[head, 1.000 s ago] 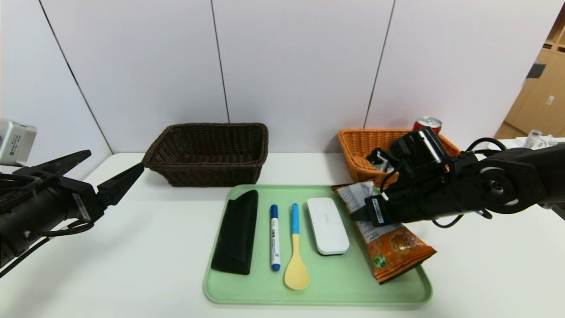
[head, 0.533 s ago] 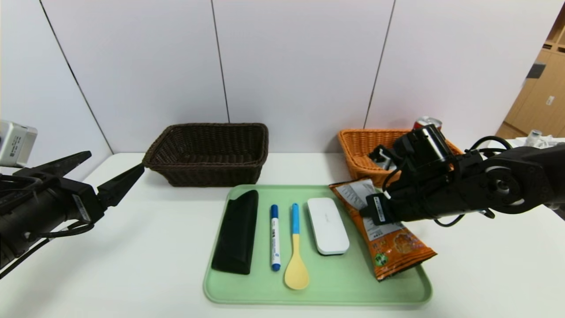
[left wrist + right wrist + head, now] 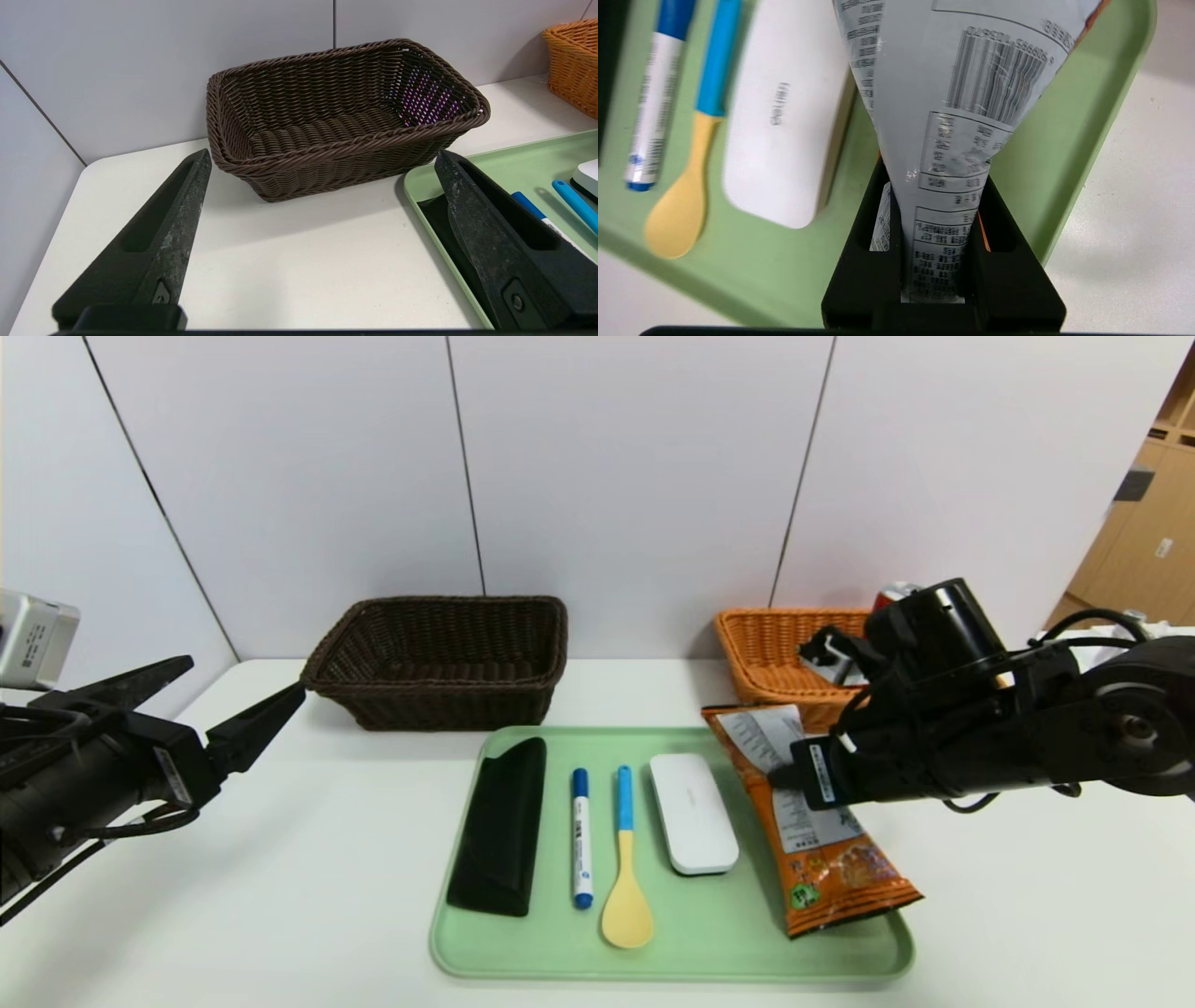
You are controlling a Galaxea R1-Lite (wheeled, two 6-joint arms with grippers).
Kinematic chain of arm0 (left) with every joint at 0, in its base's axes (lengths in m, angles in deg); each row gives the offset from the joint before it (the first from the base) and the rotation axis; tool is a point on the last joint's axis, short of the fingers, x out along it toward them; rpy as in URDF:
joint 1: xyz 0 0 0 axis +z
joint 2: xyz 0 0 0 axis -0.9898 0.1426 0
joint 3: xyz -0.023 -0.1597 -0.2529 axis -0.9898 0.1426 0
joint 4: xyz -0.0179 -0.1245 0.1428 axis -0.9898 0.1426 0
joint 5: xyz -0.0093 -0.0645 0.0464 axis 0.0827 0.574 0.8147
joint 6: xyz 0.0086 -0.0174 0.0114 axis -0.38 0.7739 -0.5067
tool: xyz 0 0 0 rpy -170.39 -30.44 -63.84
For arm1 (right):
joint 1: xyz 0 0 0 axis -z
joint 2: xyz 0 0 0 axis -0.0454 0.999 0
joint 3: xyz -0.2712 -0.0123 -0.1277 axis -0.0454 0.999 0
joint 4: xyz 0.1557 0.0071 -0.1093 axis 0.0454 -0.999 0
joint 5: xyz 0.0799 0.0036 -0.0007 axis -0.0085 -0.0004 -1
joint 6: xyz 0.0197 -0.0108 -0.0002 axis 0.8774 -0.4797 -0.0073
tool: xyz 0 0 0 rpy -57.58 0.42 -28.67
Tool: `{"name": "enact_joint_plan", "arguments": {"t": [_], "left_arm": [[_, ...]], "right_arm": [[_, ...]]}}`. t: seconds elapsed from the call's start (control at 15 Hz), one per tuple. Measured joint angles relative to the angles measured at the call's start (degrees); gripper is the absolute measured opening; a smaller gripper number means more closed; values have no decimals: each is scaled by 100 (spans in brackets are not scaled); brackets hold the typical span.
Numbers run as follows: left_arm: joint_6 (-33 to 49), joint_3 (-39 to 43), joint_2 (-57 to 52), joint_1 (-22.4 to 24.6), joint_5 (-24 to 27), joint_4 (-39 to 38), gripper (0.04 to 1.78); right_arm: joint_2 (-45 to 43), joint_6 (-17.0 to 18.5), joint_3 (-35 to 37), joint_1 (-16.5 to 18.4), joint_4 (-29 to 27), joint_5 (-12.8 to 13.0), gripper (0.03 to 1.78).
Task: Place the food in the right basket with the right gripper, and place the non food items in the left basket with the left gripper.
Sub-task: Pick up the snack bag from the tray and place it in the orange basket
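Right hand (image 3: pixel 789 775): clamped on orange snack bag (image 3: pixel 812 831) over green tray (image 3: pixel 672 943); left hand (image 3: pixel 247 695): spread wide, holding nothing, beside dark brown basket (image 3: pixel 439 658)

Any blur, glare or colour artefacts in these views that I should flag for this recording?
Right wrist view: the marker, spoon and white case look smeared, while the snack bag pinched in the right gripper stays legible. Left wrist view: purple speckling on the dark basket inner wall, otherwise sharp. Head view: wall seams bow outward; soft shadows, no glare on the tray.
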Motion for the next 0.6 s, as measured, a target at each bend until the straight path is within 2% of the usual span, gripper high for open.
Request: {"name": "enact_joint_plan", "arguments": {"t": [0.27,0.6], "left_arm": [[-6,-2,17,-2,0,7,169],[-6,-38,80,0,1,0,169]], "right_arm": [[-625,1,-35,-108,-34,-313,32],[-1182,72,-324,-105,27,-523,30]]}}
